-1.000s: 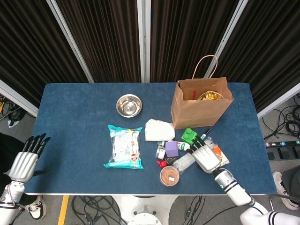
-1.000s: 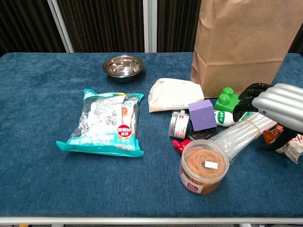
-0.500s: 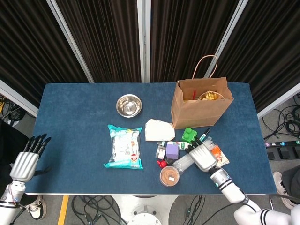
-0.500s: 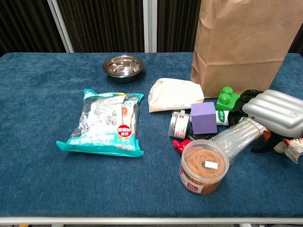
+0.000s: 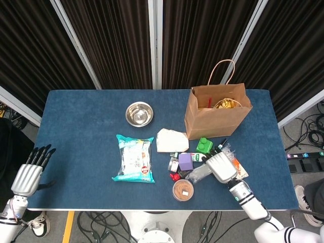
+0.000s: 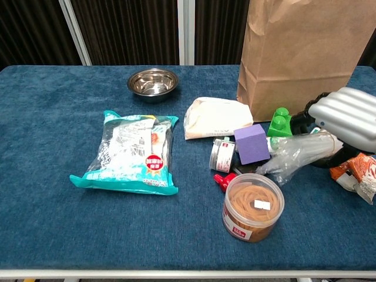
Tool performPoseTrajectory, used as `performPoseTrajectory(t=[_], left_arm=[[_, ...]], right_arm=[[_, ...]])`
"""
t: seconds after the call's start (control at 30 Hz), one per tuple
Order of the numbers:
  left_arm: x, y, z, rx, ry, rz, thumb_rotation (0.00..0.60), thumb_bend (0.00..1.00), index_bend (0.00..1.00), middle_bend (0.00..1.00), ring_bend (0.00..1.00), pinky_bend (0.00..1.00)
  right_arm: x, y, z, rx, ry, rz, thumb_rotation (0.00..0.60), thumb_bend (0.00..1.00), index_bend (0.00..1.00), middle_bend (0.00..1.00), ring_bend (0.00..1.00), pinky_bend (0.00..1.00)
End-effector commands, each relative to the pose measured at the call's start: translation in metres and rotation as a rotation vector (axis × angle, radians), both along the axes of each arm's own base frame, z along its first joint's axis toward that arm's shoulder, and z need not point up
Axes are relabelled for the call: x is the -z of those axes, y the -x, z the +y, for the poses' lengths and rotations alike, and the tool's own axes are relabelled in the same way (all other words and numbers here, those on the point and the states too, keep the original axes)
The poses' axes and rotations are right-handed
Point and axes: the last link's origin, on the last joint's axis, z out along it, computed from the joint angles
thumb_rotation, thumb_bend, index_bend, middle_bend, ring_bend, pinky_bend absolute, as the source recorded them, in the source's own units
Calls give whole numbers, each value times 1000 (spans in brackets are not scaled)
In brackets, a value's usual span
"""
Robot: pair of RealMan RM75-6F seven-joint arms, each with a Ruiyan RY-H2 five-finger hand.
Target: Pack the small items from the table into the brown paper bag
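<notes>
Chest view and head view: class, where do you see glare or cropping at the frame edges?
Chest view: soft highlights on the steel bowl and on the clear plastic packet under the right robot hand; the brown paper bag is cropped at the top, the hand at the right edge. Head view: even light, the whole bag visible, the bowl faintly shiny.

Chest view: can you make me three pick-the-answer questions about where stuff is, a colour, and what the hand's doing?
1. The round steel bowl sits:
A inside the bag
B on the blue table
C on the snack pack

2. The foam cube is:
A purple
B yellow
C red

3. The right hand:
A hangs open
B grips the clear plastic bag of straws
C holds the bowl

Answers: 1 B, it stands alone on the cloth. 2 A, clearly purple. 3 B, its fingers close around the bag's end.
</notes>
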Motion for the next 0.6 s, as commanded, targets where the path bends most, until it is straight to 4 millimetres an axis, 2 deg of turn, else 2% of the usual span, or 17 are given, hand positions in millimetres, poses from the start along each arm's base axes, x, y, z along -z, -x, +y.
performPoseTrajectory(t=[0.03, 0.3, 0.47, 0.6], left_arm=[[-1, -1, 1, 3, -3, -2, 600, 57, 97, 66, 0, 51], [-3, -6, 1, 9, -3, -5, 600, 57, 97, 66, 0, 51], [-4, -8, 2, 12, -9, -5, 600, 57, 97, 67, 0, 51], [-5, -7, 2, 7, -9, -3, 600, 57, 98, 67, 0, 51]], right_arm=[[-31, -31, -3, -68, 60, -93, 600, 215, 627, 518, 377, 326], [-95, -115, -15, -185, 172, -240, 600, 214, 627, 518, 377, 330], [-126, -166, -38, -174, 195, -367, 600, 215, 627, 519, 392, 344], [-148, -196, -61, -138, 216, -481, 600, 215, 627, 520, 392, 345]])
